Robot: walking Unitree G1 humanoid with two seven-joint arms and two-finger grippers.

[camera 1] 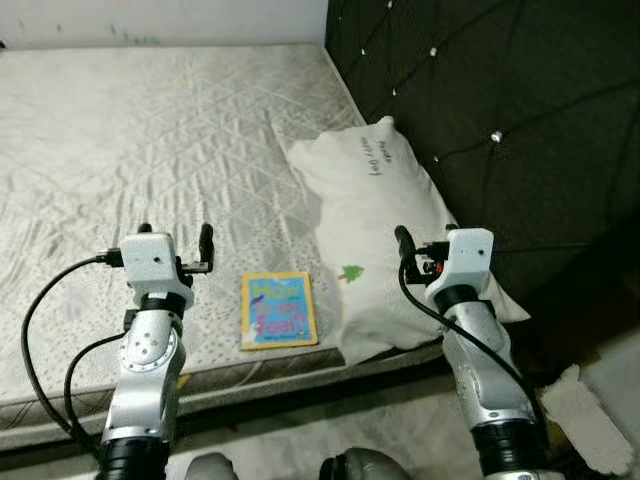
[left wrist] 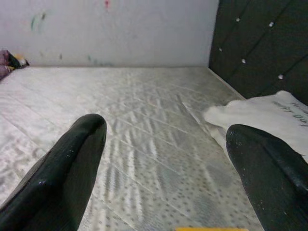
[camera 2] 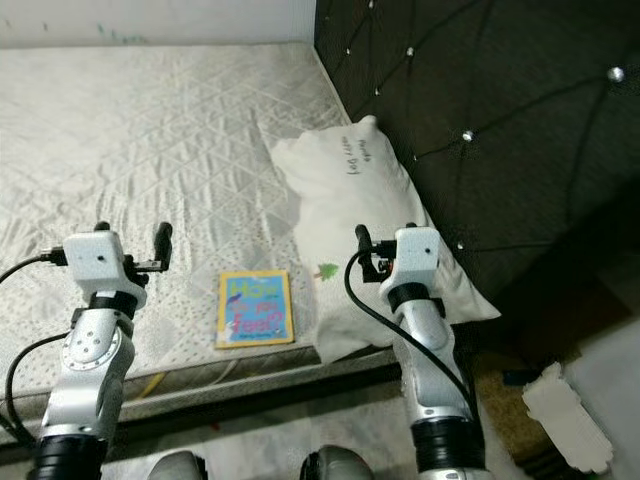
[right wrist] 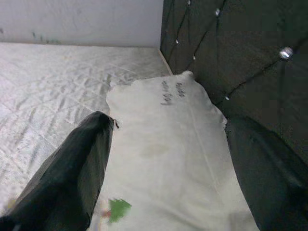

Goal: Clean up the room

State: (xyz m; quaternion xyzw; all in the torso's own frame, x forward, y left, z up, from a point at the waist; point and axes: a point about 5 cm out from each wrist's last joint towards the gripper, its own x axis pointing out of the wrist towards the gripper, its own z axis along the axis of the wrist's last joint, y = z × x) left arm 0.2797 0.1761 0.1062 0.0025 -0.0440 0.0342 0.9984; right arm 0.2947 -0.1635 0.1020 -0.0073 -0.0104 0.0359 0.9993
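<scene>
A thin children's book (camera 1: 278, 309) with a blue and yellow cover lies flat near the front edge of a bare quilted mattress (camera 1: 150, 150). A white pillow (camera 1: 375, 240) with handwriting and a small green tree print rests beside the book, against the dark headboard. My left gripper (camera 1: 175, 245) hovers open over the mattress, just left of the book, with nothing between its fingers (left wrist: 72, 163). My right gripper (camera 1: 425, 245) stands open above the pillow's near half, its fingers (right wrist: 82, 159) apart and holding nothing.
A dark tufted headboard (camera 1: 500, 110) with shiny studs rises along the bed's right side. A white wall (left wrist: 110, 29) bounds the far side. Crumpled white paper (camera 2: 565, 415) lies on the floor at the right. A small yellow thing (camera 2: 150, 383) pokes out under the mattress edge.
</scene>
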